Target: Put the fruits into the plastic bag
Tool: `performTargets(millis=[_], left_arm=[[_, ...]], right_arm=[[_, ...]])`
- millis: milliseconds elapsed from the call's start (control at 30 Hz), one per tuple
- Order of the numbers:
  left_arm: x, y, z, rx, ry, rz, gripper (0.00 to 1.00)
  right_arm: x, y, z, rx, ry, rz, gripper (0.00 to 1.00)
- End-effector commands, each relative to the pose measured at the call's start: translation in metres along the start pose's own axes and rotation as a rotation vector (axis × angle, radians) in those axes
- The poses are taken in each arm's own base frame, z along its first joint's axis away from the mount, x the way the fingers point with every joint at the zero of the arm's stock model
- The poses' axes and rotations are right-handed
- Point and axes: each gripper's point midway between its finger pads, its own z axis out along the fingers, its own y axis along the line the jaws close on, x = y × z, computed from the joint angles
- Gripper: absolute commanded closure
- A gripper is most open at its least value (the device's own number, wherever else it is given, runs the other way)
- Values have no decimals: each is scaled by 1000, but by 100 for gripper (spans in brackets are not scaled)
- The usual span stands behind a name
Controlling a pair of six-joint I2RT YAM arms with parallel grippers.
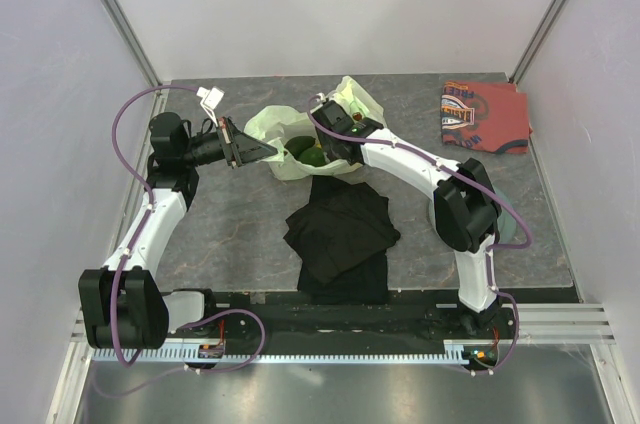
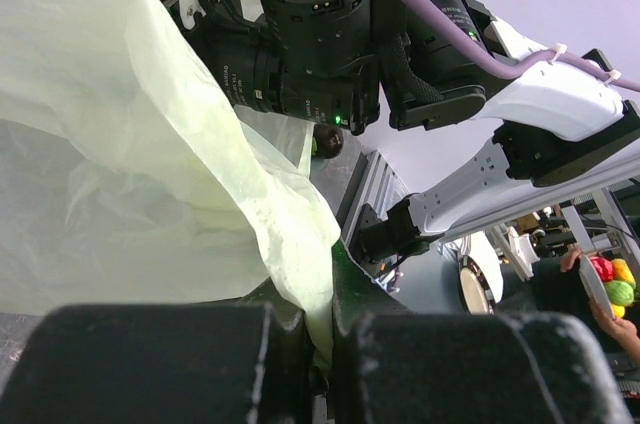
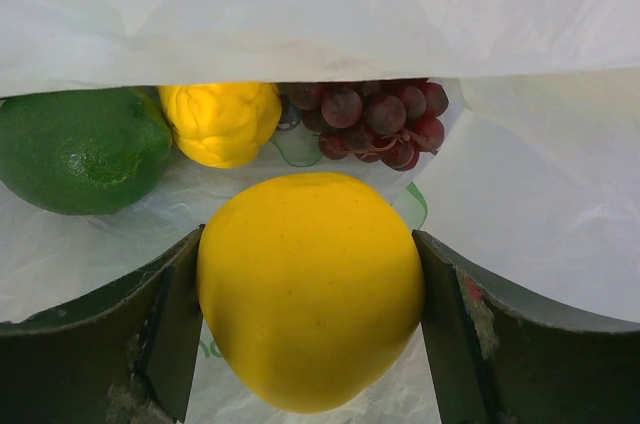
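I take the plastic bag (image 1: 352,104) as my reference. It lies bunched on the grey table (image 1: 230,234) with its mouth turned towards the arms.

My left gripper (image 1: 262,149) sits at the bag's left rim. On the left wrist camera its claw (image 2: 322,344) is clamped tight on a fold of the pale film (image 2: 130,164), and the sheet rises up and away from the pinch. Past that fold, the right arm's wrist fills the top of the view, close above the bag's opening.

My right gripper (image 1: 325,129) reaches into the bag's mouth from the right side. On its own camera the claw (image 3: 310,334) grips a smooth yellow fruit (image 3: 310,294), with a dark finger (image 3: 110,344) pressed to each flank and the jaws standing wide around it. The fruit hangs inside the bag, with film under it and a sheet of film across the top of the view (image 3: 320,4).

Deeper in the bag, beyond the held fruit, three others lie on the plastic in a row. A green fruit (image 3: 80,149) is farthest left, a knobbly yellow fruit (image 3: 220,122) touches it, and a dark red grape bunch (image 3: 375,119) lies just right of that. From overhead I only make out something green (image 1: 305,152) through the opening.

A folded black cloth (image 1: 340,234) lies just on the near side of the bag, its far edge touching the plastic. A red-orange patterned cloth (image 1: 485,116) lies well apart to the bag's right.
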Motion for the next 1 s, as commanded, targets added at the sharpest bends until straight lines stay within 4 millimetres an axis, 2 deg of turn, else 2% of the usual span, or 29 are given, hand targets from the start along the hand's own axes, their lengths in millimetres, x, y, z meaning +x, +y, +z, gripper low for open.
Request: performTargets(millis=[0, 200, 367, 533, 700, 800, 867, 900, 967], left_arm=[[-11, -8, 0, 13, -14, 65, 98], [-11, -8, 0, 13, -12, 62, 99], [-11, -8, 0, 13, -12, 63, 98], [-11, -8, 0, 14, -11, 63, 98], [-10, -8, 0, 14, -11, 62, 98], [-11, -9, 0, 15, -12, 65, 98], [-11, -8, 0, 15, -12, 65, 99], [-11, -9, 0, 15, -12, 65, 98], [-10, -8, 0, 13, -12, 62, 98]], right_arm=[[-1, 1, 1, 1, -8, 9, 35], [-8, 3, -4, -26, -30, 18, 20], [-16, 7, -10, -64, -50, 33, 15], [-32, 14, -20, -131, -91, 63, 5], [-46, 19, -33, -186, -129, 85, 2], [-55, 26, -48, -260, -171, 83, 3], [-65, 33, -65, -327, -230, 71, 4], [-78, 43, -85, -399, -292, 75, 5], [-77, 50, -100, -458, -333, 48, 6]])
